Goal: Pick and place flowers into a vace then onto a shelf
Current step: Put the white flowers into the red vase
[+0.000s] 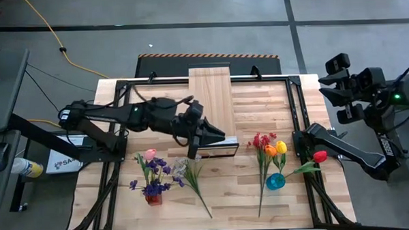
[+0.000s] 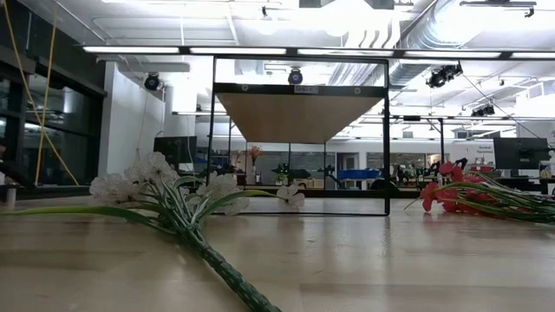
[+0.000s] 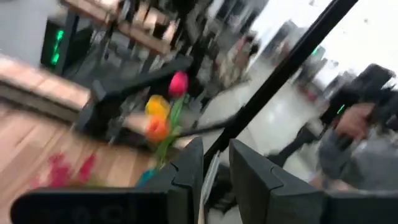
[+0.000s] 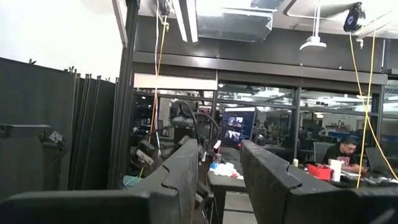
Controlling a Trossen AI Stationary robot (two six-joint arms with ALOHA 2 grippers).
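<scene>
High view: left gripper (image 1: 215, 137), fingers slightly apart and empty, hovers by the shelf (image 1: 210, 94); flowers (image 1: 270, 150) stand in a blue vase (image 1: 276, 181). Right gripper waits off-table, narrowly parted. Next: grasp a loose stem.

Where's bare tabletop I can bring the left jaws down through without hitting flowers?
Bare tabletop lies between the white spray and the blue vase with its tulips. The shelf top is also bare. It is crowded around the purple bouquet, just beside the left gripper, and at the red spray.
</scene>
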